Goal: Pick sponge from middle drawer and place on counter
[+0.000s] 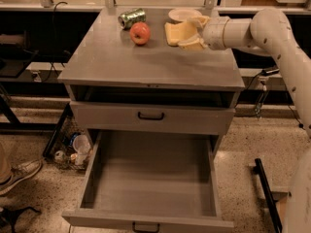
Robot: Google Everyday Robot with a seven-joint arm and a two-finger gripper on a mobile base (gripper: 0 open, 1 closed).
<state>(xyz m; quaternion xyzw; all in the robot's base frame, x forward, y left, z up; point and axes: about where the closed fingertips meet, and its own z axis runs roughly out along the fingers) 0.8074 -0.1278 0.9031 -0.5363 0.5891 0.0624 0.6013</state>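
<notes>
The pale yellow sponge (173,33) is at the back right of the grey counter (146,64), just right of the red apple (140,33). My gripper (188,32) reaches in from the right and is opening around the sponge, one cream finger above it and one below. I cannot tell whether the sponge touches the counter top or hangs just over it. The middle drawer (150,186) is pulled far out at the bottom of the view, and its grey floor is bare.
A green can (132,17) lies at the counter's back, and a cream bowl (183,14) stands behind the sponge. A shallower drawer front with a black handle (150,115) is below the counter. Clutter (73,149) and a shoe (17,174) are on the floor at left.
</notes>
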